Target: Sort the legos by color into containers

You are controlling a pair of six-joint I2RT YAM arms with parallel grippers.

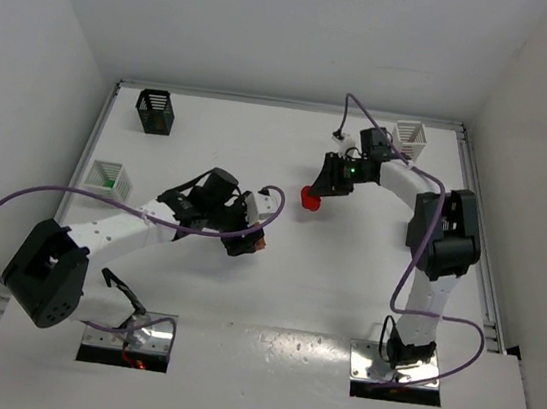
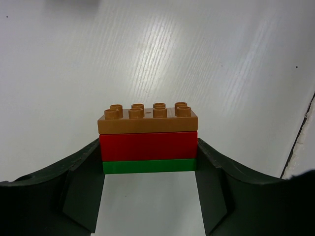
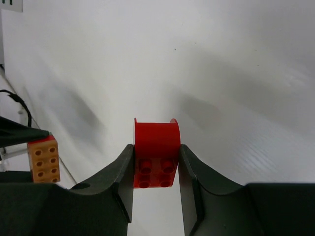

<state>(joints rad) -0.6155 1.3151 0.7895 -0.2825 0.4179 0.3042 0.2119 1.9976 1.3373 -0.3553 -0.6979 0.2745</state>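
Left gripper [image 2: 149,164] pinches a lego stack [image 2: 147,137], right gripper [image 3: 156,164] a red lego [image 3: 156,140].

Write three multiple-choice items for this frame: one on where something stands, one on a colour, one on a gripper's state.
1. Seen from above, where does the black basket stand?
A) far left
B) near right
C) between the arm bases

2. What colour is the middle brick of the stack in the left gripper?
A) blue
B) red
C) white

3. How is the right gripper?
A) open and empty
B) shut on the red brick
C) out of view

Key: 1 A, it sits by the far left corner in the top view. 2 B, the left wrist view shows red between tan and green. 3 B, both fingers press the brick's sides.
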